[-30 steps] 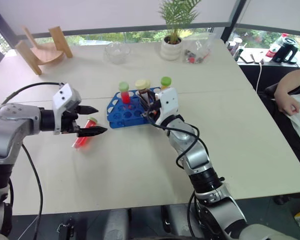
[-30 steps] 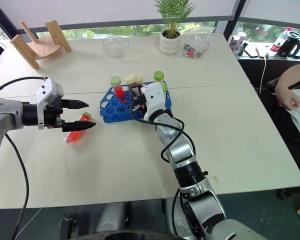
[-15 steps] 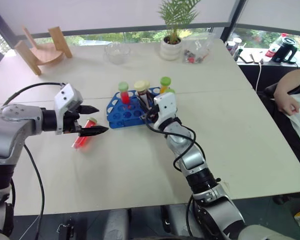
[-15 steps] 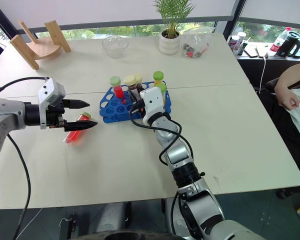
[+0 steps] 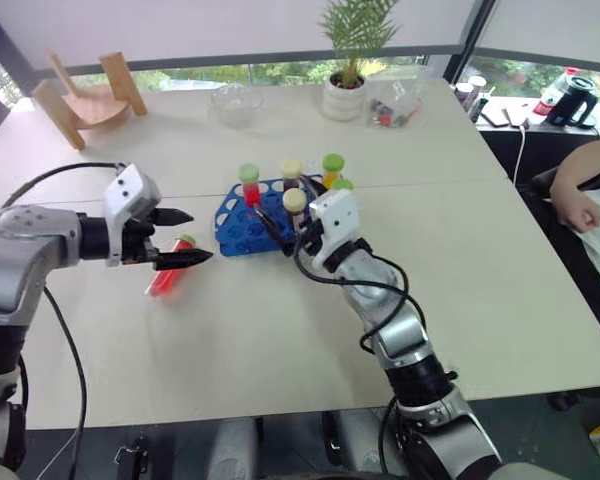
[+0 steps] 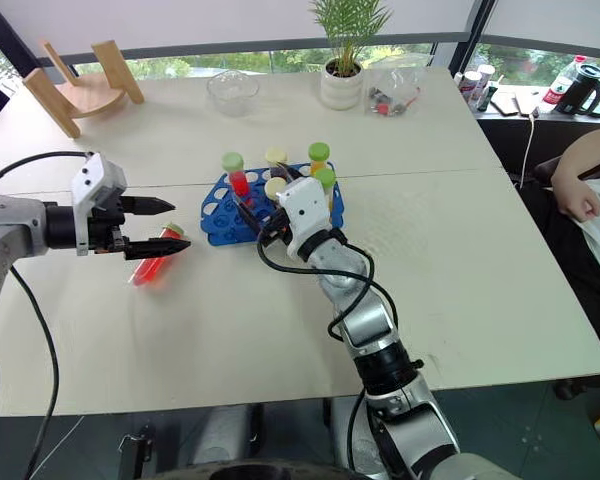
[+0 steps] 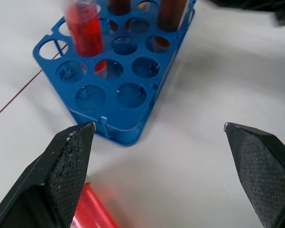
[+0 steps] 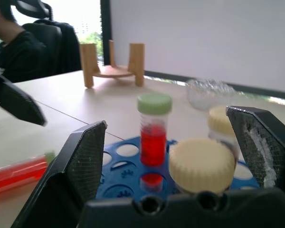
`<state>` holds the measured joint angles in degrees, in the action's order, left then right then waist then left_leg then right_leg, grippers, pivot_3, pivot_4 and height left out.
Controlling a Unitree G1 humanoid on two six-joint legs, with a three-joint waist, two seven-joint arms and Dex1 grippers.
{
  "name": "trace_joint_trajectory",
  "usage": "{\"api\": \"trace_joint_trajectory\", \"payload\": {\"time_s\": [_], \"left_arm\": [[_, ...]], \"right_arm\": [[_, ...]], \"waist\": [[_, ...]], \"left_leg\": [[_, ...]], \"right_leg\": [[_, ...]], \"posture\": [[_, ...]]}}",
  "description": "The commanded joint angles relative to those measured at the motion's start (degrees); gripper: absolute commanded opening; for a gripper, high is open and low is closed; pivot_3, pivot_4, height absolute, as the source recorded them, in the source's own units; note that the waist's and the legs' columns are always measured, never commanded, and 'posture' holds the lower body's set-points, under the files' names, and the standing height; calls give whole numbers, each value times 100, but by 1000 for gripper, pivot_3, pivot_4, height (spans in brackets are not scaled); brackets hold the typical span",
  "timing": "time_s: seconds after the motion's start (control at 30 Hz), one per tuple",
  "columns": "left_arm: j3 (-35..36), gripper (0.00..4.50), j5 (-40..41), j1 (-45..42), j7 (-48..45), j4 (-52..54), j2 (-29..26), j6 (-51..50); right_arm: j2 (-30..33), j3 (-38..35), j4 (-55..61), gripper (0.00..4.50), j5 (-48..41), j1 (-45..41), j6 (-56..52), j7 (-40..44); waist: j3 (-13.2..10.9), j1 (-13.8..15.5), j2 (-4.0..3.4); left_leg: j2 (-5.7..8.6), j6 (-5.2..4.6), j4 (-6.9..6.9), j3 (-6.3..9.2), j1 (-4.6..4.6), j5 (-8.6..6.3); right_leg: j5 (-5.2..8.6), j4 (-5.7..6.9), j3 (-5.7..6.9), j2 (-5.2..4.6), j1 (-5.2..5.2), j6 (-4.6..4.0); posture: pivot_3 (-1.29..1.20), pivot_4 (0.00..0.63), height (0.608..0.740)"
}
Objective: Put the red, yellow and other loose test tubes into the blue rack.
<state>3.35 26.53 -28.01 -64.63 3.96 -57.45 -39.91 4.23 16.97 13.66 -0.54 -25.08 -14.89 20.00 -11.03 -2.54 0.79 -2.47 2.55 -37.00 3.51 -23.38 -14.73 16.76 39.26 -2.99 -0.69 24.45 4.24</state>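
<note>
Tabletop [image 5: 280, 330], pale and wide, carries everything here. On it, near the centre, stands the blue rack [image 5: 242, 226], holding a green-capped red tube [image 5: 249, 186] upright toward its eleven-o'clock corner, two cream-capped tubes [image 5: 294, 204] in its middle rows, and green-capped ones [image 5: 332, 167] at its one-o'clock end. The right hand [image 6: 264, 212] sits at the rack's five-o'clock edge with its fingers spread wide around the nearer cream-capped tube, touching nothing; that tube looks seated in its hole, so this placement appears done. The left hand [image 5: 180, 238], at nine o'clock from the rack, is also spread wide and holds nothing. Just beneath and behind its fingertips lies the last loose tube, the red test tube [image 5: 168, 272], flat on the tabletop with its green cap toward the rack.

The step in hand is, I judge, picking up that lying tube with the left hand. To do it well, the hand should drop so its fingers straddle the tube's body across its width, close to the capped end, and close firmly, since a round tube may roll away from a glancing touch. Meanwhile the right hand ought to draw straight back from the rack without brushing the standing caps, leaving the empty front holes free.
</note>
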Motion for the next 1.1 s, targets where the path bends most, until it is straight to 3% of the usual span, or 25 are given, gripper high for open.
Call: {"api": "trace_joint_trajectory", "payload": {"time_s": [0.03,0.1,0.17,0.3,0.43,0.63,0.73,0.83,1.03,1.1], "left_arm": [[136,4500,-355,-475,298,-593,-350,-221],[-34,4500,-535,-808,410,-1000,-463,-522],[-589,4500,-711,-1270,411,-1255,-563,-1493],[-1383,4500,-1058,-1844,428,-1572,-425,-2238],[-2126,4500,-1449,-2243,294,-2105,-83,-2367],[-3174,4500,-1677,-2891,-125,-2578,277,-3022],[-3205,4500,-1857,-2938,124,-2955,569,-2864],[-3224,3671,-1887,-2944,33,-2978,678,-2852],[-3182,936,-1891,-2745,-6,-2852,768,-2848],[-2795,831,-1779,-2659,77,-2801,800,-2552]], "right_arm": [[605,-291,1601,4422,-1044,-122,-1319,877],[1156,-494,2083,4422,-1547,-212,-1939,1355],[2186,-656,2572,4422,-2253,-209,-2561,2298],[3163,-852,2915,4422,-3226,-344,-3262,3065],[3346,-795,2874,4422,-3658,-535,-3480,3240],[3378,-626,2765,4422,-3472,-506,-3404,3061],[3298,-509,2768,4422,-3319,-459,-3331,2869],[3274,-464,2766,4500,-3250,-431,-3305,2746],[3310,-576,2777,4500,-3260,-326,-3287,2604],[3359,-625,2769,4500,-3260,-234,-3236,2614]], "waist": [[1,3,2],[1,18,1],[0,40,0],[0,30,1],[-1,-17,3],[-3,0,6],[-3,6,6],[-2,7,5],[-1,17,5],[-1,20,4]], "left_leg": [[0,0,-1,0,0,0],[0,-2,-3,4,2,-1],[2,-3,-7,6,2,-2],[10,-15,-10,8,4,-8],[5,-17,-9,11,5,-9],[6,-17,-9,11,-3,-9],[7,-17,-10,9,0,-9],[7,-17,-13,10,1,-9],[8,-17,-13,10,0,-8],[8,-17,-13,10,1,-8]], "right_leg": [[0,1,0,0,0,0],[0,2,4,1,-5,0],[0,-1,8,1,-10,1],[2,-9,9,-4,-22,4],[2,-5,8,4,-19,2],[3,-6,8,4,-10,2],[3,-6,7,2,-10,2],[3,-1,7,1,-11,2],[3,-2,7,-1,-11,2],[3,-1,7,-1,-12,2]], "posture": [[0,150,740],[0,150,740],[0,150,740],[0,150,740],[0,150,740],[0,150,740],[0,150,740],[0,150,740],[0,150,740],[0,150,740]]}}
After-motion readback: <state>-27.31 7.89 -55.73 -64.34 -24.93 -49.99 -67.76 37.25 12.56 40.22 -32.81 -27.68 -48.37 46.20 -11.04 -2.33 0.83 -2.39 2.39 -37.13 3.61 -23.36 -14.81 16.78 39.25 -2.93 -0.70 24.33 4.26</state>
